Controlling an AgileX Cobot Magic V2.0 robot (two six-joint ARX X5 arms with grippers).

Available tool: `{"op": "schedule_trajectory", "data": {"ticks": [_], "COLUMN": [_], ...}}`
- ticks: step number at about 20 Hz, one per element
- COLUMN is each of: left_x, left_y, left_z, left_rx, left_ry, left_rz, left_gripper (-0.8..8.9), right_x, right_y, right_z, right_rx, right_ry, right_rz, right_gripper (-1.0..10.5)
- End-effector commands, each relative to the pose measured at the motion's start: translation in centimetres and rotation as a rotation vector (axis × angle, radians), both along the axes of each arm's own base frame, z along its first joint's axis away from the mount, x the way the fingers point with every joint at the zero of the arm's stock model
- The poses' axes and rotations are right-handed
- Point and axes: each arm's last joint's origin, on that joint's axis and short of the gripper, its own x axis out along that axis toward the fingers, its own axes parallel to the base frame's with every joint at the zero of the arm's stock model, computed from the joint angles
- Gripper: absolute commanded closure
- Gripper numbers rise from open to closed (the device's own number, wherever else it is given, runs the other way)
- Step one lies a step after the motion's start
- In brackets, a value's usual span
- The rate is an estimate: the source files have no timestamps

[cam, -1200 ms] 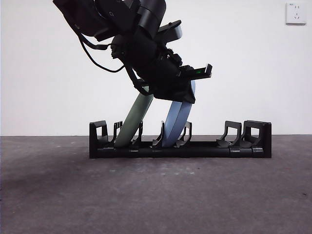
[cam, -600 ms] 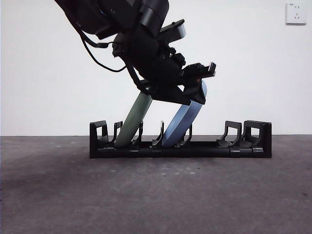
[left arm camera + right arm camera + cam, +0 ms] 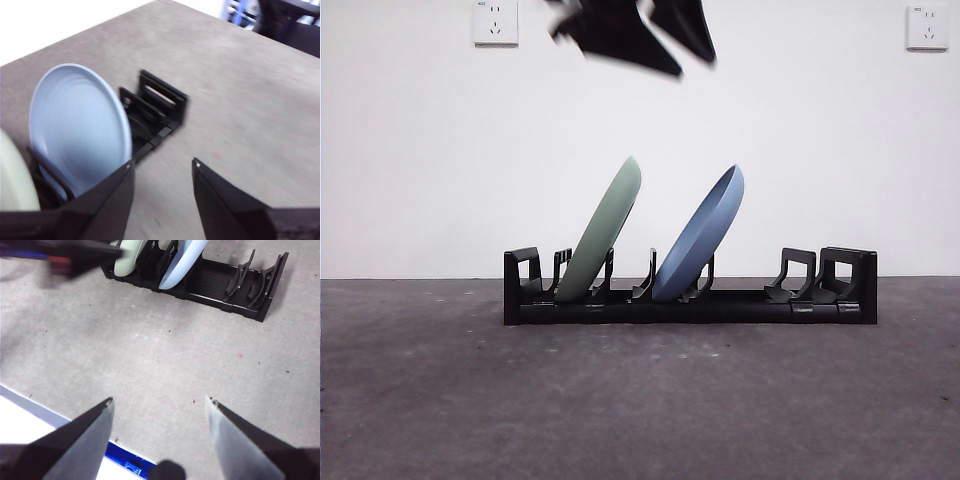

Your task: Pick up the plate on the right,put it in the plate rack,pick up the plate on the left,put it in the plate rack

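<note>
**Standing in the rack, both plates**

Leaning the same way, the green plate (image 3: 603, 232) and blue plate (image 3: 700, 236) sit in separate slots of the plate rack (image 3: 690, 300); the left gripper (image 3: 162, 172) hangs above, jaws partly open, empty; the right gripper (image 3: 159, 405) waits apart, spread, holding nothing.

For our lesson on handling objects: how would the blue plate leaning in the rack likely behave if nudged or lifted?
The blue plate looks rigid, so it probably would not flex. Leaning steeply in the plate rack with only its lower edge held, it might tip. Its smooth, round rim could slip or roll.
</note>
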Motion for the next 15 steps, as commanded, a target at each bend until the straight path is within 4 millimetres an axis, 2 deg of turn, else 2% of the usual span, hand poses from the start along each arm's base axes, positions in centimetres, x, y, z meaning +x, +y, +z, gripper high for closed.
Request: {"op": "schedule_trajectory", "data": {"ticks": [1, 4, 8, 12, 15], "left_x": [-2.9, -6.5, -10.6, -13.1, -13.8], "left_y": [2.2, 5.7, 9.7, 12.1, 12.8], "left_z": [2.1, 4.4, 6.3, 7.1, 7.2], "left_rx": [0.006, 0.029, 0.043, 0.035, 0.037], "left_ry": [0.040, 0.077, 0.090, 0.082, 0.084], "left_rz": [-0.042, -0.058, -0.055, -0.055, -0.055], "left_gripper": [6.25, 6.25, 6.25, 6.25, 6.26], "right_x": [0.3, 0.5, 0.5, 0.7, 0.7], "right_y": [0.2, 0.4, 0.4, 0.5, 0.5], "right_z": [-0.1, -0.2, -0.2, -0.2, -0.2], "right_rx": [-0.008, 0.013, 0.021, 0.018, 0.018], "right_ry": [-0.016, -0.004, -0.004, 0.004, 0.006], "right_rz": [0.032, 0.073, 0.104, 0.103, 0.103], "right_gripper": [6.4, 6.4, 6.4, 6.4, 6.4]}}
